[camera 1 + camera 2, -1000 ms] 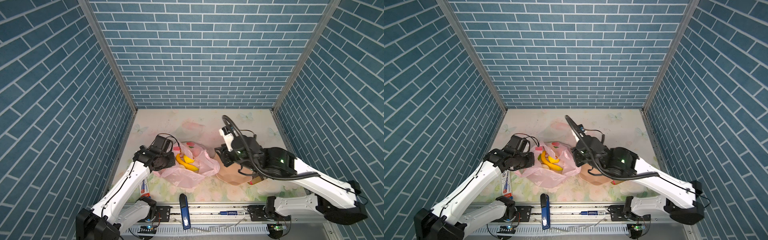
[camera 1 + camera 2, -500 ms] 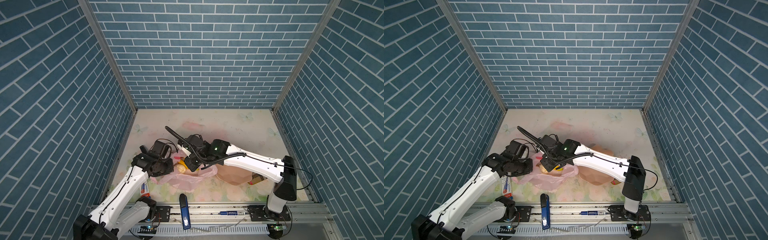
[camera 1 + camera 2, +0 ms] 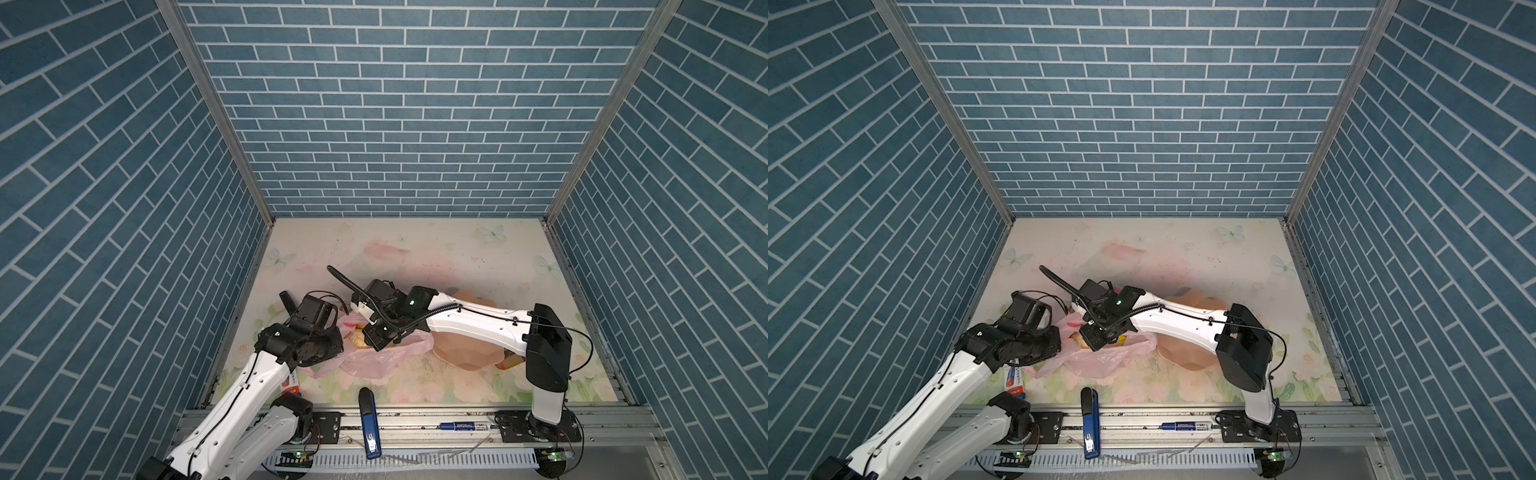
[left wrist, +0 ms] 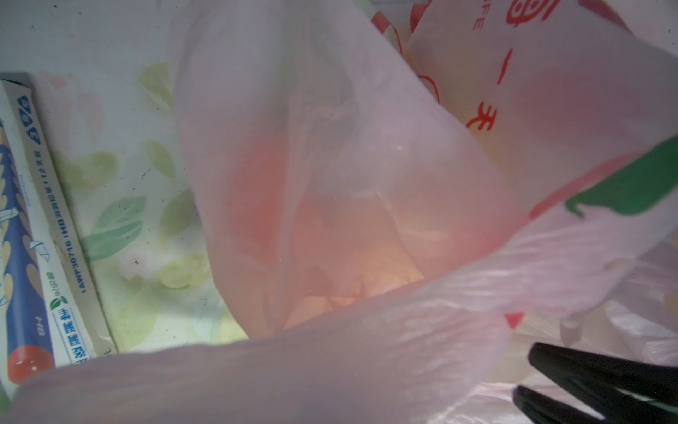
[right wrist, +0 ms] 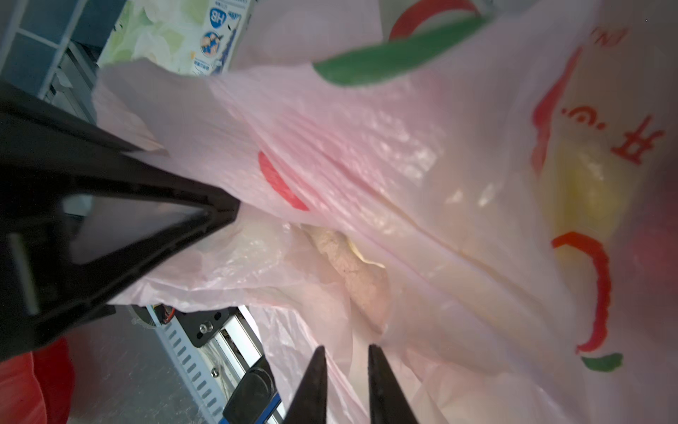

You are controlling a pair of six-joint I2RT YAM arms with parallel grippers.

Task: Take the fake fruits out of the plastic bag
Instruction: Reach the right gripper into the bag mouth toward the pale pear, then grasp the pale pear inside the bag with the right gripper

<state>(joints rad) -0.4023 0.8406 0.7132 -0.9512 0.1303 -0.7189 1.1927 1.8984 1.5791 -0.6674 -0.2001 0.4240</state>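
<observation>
The pink plastic bag (image 3: 374, 361) (image 3: 1096, 361) lies crumpled at the front left of the table. My left gripper (image 5: 227, 213) is shut on the bag's edge; the bag film (image 4: 348, 165) covers its own camera. Reaching across the middle, my right gripper (image 5: 345, 352) (image 3: 368, 343) is at the bag's mouth. Its jaws stand a narrow gap apart with bag film between them, and I cannot tell whether they pinch it. A cream fruit (image 5: 352, 271) (image 3: 357, 338) lies just beyond its tips. A yellow fruit (image 5: 583, 191) shows through the film. The other fruits are hidden.
A peach scalloped plate (image 3: 465, 353) (image 3: 1187, 353) sits right of the bag, partly under the right arm. A pencil box (image 3: 291, 382) (image 4: 55, 257) lies left of the bag. A blue stapler-like object (image 3: 368, 415) and a pen (image 3: 461, 425) lie on the front rail.
My right arm swung left from over the plate into the bag's mouth and its jaws narrowed. It now hides the banana. The left gripper kept its hold on the bag.
</observation>
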